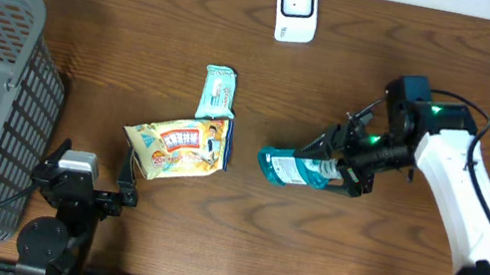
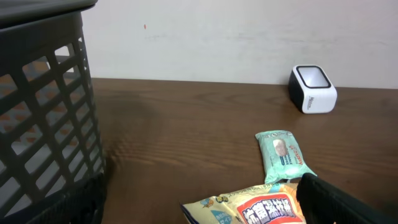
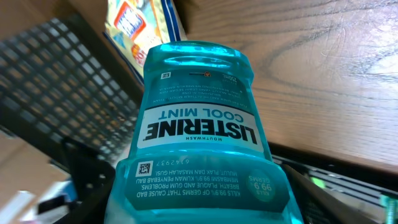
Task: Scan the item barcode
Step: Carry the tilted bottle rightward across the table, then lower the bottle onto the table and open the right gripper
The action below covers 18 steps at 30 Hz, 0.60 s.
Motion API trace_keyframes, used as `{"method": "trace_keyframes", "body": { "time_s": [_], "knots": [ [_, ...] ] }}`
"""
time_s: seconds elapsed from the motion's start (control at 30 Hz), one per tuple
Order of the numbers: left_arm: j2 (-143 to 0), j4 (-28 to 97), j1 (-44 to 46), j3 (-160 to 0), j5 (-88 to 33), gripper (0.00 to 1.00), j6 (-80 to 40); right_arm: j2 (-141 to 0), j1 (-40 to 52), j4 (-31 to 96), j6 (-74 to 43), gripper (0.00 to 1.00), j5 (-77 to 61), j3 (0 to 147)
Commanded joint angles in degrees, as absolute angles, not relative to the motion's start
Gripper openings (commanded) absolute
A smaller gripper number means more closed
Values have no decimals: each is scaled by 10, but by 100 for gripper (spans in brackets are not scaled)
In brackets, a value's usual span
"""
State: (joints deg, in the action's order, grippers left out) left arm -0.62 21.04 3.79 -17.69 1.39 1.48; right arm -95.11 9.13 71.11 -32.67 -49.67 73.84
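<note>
Currently the right arm's (image 1: 451, 174) jaws are closed partway around a teal Listerine Cool Mint mouthwash bottle (image 1: 295, 170), gripping it from its right end so that it lies on its side over the right-centre of the counter (image 1: 143, 29), label facing the wrist camera. A white barcode scanner (image 1: 296, 8) stands well apart at the counter's far edge. The left arm's (image 1: 64, 187) jaws are spread wide and hold nothing, just beside a yellow snack bag (image 1: 181, 146), with a pale green wipes pack (image 1: 217, 92) beyond it and a grey basket (image 1: 0, 34) at far left.
</note>
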Motion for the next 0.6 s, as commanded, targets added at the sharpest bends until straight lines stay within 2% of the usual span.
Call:
{"method": "trace_keyframes", "body": {
  "time_s": [0.0,0.57],
  "knots": [
    [-3,210,36,-177,6,98,12,-969,72,710,-332,52,-572,741],
    [-3,210,36,-177,6,98,12,-1124,53,668,-284,47,-575,741]
  ]
}}
